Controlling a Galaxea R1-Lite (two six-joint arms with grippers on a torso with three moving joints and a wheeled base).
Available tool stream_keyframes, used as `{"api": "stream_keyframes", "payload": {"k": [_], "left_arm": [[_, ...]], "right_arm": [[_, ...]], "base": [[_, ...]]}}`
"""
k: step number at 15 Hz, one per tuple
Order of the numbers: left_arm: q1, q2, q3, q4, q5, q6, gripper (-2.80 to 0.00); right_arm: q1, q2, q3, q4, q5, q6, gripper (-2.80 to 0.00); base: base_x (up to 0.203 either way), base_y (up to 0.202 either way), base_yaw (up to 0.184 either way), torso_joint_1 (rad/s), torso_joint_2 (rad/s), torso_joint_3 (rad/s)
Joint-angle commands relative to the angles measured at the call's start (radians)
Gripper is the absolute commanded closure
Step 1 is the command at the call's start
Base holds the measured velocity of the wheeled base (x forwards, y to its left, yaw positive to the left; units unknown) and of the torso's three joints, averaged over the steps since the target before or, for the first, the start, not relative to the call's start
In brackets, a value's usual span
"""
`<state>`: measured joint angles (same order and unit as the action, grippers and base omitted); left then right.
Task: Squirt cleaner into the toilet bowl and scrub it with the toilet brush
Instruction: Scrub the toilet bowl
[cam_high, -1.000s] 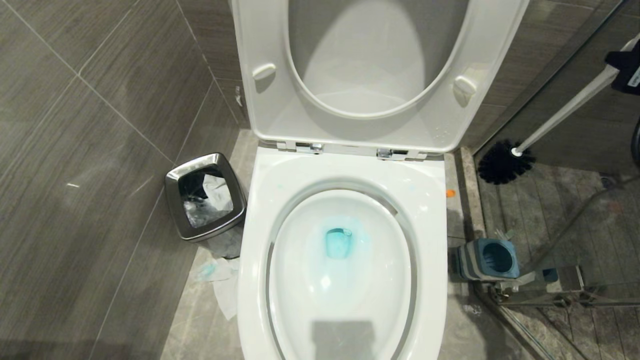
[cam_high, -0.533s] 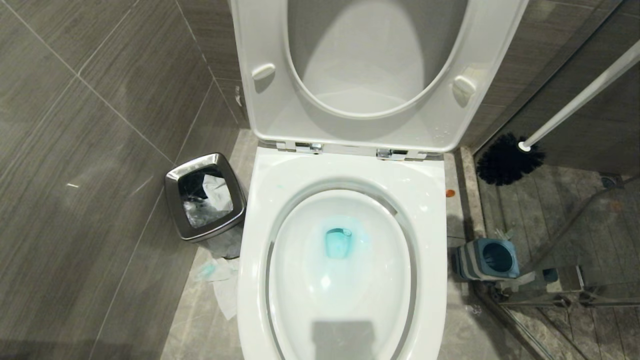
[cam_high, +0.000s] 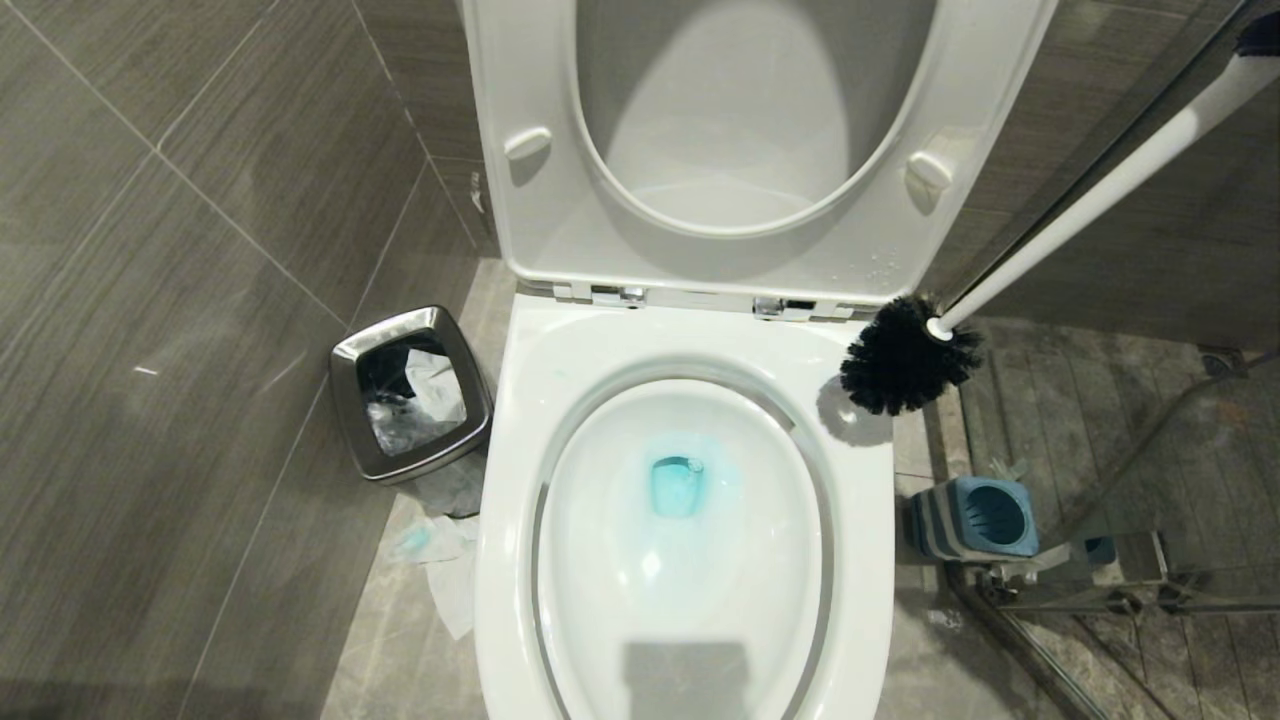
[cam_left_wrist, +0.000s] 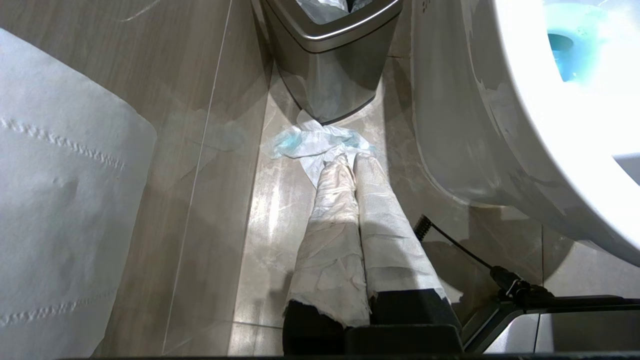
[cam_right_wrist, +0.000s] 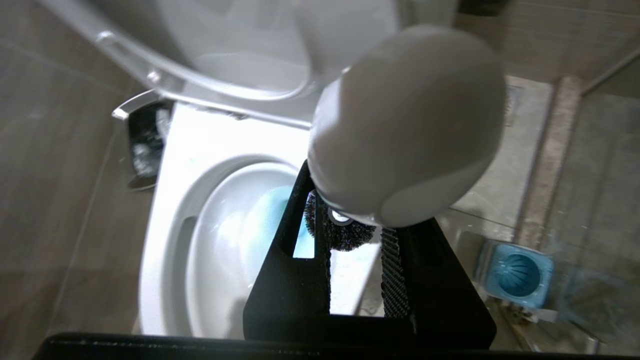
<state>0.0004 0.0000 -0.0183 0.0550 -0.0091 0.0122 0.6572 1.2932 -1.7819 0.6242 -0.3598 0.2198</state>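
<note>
- The left end effector (cam_left_wrist: 347, 165) hung low by the floor, next to the steel bin (cam_high: 410, 395). Its two wrapped fingers (cam_left_wrist: 332, 200) were pressed shut with nothing between them. Crumpled paper (cam_left_wrist: 315, 142) lay on the floor just past their tips.
- The toilet bowl (cam_high: 690, 530) sat in the middle, with the seat and lid tipped up. Blue cleaner (cam_high: 678, 485) was already pooled at the bottom. The bowl looked hard, smooth and slippery, so the bristles would probably slide on it easily.
- The toilet brush (cam_high: 1080, 225) hung in the air, slanted down. Its black bristle head (cam_high: 905, 365) was over the back right edge of the rim, not yet inside the bowl.
- The brush looked light. The white handle looked stiff and smooth, so it could slip or twist in a loose grip. The bristles looked springy and soft.
- The right end effector (cam_right_wrist: 355, 265) was closed narrow on the toilet brush handle, high up just under the round knob (cam_right_wrist: 405, 125). I think the knob was a good stop, so the handle could not slide out. Holding that far from the head gives long reach but, I think, less push.
- The grey-and-blue holder (cam_high: 975, 518) stood empty on the floor, just right of the bowl.
</note>
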Motion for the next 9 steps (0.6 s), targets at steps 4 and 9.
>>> {"api": "stream_keyframes", "payload": {"k": [4, 9], "left_arm": [[0.001, 0.000, 0.000, 0.000, 0.000, 0.000, 0.00], [0.000, 0.000, 0.000, 0.000, 0.000, 0.000, 0.00]], "right_arm": [[0.132, 0.014, 0.008, 0.025, -0.006, 0.001, 0.00], [0.205, 0.114, -0.006, 0.017, -0.010, 0.003, 0.00]], "base": [[0.000, 0.000, 0.000, 0.000, 0.00, 0.000], [0.000, 0.000, 0.000, 0.000, 0.00, 0.000]]}}
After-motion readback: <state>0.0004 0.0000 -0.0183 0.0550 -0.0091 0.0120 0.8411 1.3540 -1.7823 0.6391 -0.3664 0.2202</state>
